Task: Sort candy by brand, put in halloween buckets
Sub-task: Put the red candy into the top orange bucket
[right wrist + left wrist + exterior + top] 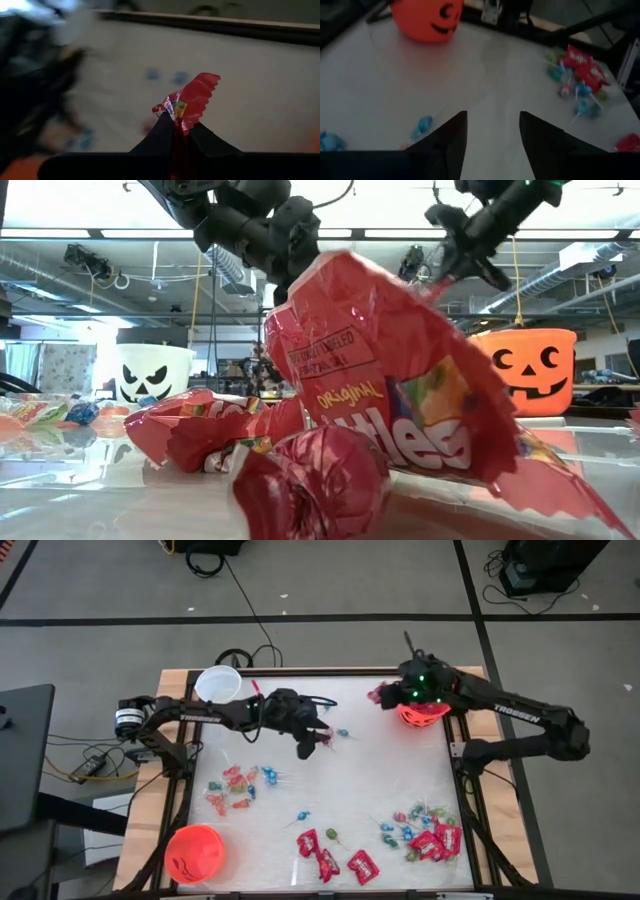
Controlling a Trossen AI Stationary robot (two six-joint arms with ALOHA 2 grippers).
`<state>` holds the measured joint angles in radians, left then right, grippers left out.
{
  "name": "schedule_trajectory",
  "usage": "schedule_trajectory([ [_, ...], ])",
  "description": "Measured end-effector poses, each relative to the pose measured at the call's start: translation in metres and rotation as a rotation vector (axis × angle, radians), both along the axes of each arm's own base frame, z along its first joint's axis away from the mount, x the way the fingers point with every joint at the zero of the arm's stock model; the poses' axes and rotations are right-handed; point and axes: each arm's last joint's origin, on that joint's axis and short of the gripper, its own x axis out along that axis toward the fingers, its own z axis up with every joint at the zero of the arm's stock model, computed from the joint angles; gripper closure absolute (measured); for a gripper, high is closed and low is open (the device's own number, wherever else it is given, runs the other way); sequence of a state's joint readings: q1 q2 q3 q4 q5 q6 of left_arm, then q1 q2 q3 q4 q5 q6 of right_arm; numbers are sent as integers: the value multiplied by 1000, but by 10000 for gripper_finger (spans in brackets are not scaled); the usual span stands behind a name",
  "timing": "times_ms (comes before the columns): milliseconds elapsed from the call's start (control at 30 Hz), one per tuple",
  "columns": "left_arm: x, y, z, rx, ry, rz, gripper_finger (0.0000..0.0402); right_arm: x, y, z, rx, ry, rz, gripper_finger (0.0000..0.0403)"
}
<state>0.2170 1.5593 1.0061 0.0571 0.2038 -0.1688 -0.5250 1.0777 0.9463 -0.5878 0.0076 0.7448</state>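
Lab; exposed ceiling ducts [600,265]; floor cables [245,600]

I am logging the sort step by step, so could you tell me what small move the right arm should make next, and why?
Probably carry it a little sideways over the orange bucket beside it, then open. The right gripper is shut on a red packet and hangs just beside that bucket's rim. The left gripper is open and empty over the table's middle.

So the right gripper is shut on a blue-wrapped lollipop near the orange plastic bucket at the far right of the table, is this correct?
Not quite. The right gripper is shut on a red rectangular candy packet, not a blue lollipop; the right wrist view shows the crinkled red wrapper pinched between the fingers. The rest holds: in the high view it is near the orange plastic bucket at the far right.
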Motion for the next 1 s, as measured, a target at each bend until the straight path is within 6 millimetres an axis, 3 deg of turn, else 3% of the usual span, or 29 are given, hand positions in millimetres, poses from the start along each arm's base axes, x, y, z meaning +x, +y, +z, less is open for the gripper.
schedule_trajectory([
  [233, -2, 1, -2, -6, 25, -6, 214, -37, -21, -11, -20, 260, -234, 380],
  [467, -2, 3, -3, 88, 37, -5, 214, -59, -33, -22, 5, 480, -332, 381],
  [700, -2, 4, -2, 180, 36, -14, 213, -59, -56, -43, 104, 567, -301, 382],
  [1000, -5, 14, -3, 135, 44, 18, 213, -52, -87, -79, 235, 638, -230, 368],
])
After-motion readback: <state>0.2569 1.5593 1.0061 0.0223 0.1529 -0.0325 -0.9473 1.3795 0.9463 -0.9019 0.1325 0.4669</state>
